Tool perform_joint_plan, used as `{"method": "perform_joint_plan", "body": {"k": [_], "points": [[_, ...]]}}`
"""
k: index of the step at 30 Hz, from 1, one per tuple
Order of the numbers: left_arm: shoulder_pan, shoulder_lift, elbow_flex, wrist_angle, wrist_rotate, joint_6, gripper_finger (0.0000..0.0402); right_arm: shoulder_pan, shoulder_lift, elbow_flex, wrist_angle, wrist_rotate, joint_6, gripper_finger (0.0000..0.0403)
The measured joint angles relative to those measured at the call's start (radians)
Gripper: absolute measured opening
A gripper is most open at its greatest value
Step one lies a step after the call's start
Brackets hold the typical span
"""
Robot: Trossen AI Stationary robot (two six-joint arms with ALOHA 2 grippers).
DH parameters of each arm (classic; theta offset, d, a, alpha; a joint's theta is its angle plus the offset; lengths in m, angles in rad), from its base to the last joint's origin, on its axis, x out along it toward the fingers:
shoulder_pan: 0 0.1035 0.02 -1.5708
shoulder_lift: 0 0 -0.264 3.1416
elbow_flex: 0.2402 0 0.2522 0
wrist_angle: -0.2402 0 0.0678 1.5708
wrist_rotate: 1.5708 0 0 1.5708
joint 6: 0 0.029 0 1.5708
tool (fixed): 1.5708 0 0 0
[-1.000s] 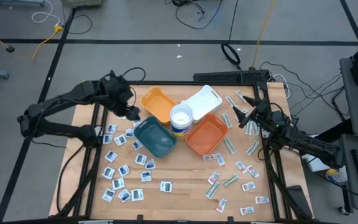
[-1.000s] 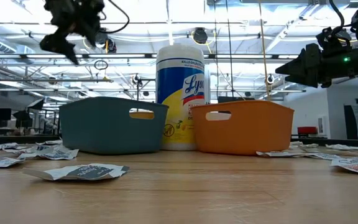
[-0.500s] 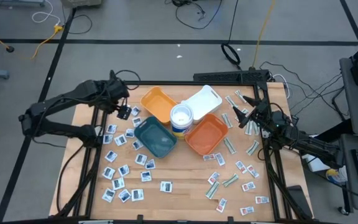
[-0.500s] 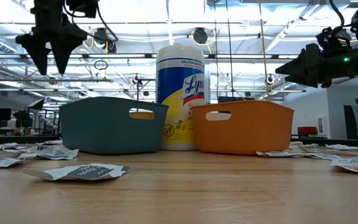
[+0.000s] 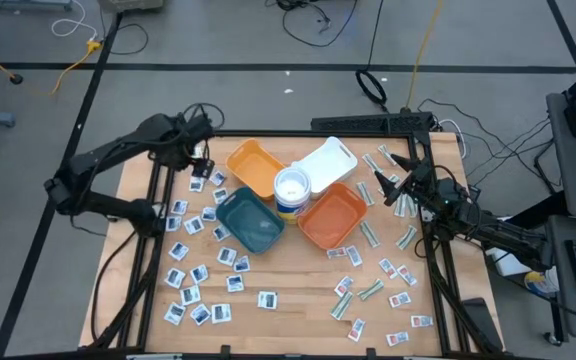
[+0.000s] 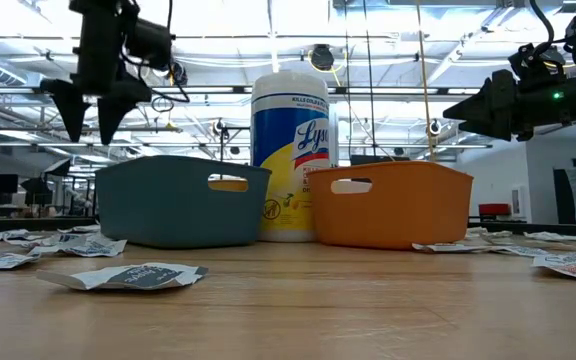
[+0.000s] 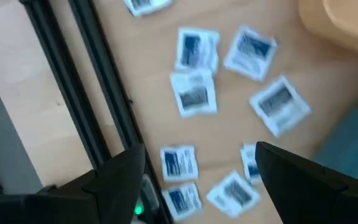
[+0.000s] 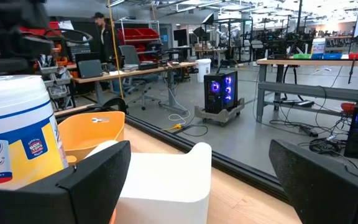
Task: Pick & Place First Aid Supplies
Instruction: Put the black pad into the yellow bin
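A: Left gripper (image 5: 200, 160)?
B: Hovering above the table's (image 5: 288, 290) far left corner, jaws spread, nothing between them, over white packets with blue marks (image 7: 193, 98).

A: Right gripper (image 5: 396, 192)?
B: Waiting over the right edge, jaws wide apart, empty.

A: First aid supplies?
B: Scattered flat on the wood: white squares (image 5: 196, 278) left of the teal tray (image 5: 251, 221), green-white strips (image 5: 371, 290) and red-marked packets (image 5: 401, 300) right of the orange tray (image 5: 332, 217).

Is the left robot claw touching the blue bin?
Apart. The low view shows the left gripper hanging open in the air, well above the teal tray.
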Motion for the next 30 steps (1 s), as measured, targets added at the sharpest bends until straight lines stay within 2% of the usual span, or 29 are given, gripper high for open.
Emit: {"method": "perform_joint_plan", "body": {"k": [8, 12, 17, 25, 30], "points": [[0.248, 0.056, 0.0, 0.073, 0.023, 0.077, 0.031, 0.0, 0.0, 0.0, 0.0, 0.0, 0.0, 0.0377], [0.33, 0.104, 0.033, 0.076, 0.063, 0.062, 0.031, 0.0, 0.0, 0.0, 0.0, 0.0, 0.0, 0.0377], [0.349, 0.119, 0.063, 0.06, 0.12, 0.017, 0.031, 0.0, 0.0, 0.0, 0.0, 0.0, 0.0, 0.0377], [0.362, 0.119, 0.072, 0.06, 0.114, -0.042, 0.031, 0.0, 0.0, 0.0, 0.0, 0.0, 0.0, 0.0377], [0.363, 0.151, 0.133, 0.053, 0.111, -0.125, 0.031, 0.0, 0.0, 0.0, 0.0, 0.0, 0.0, 0.0377]]}}
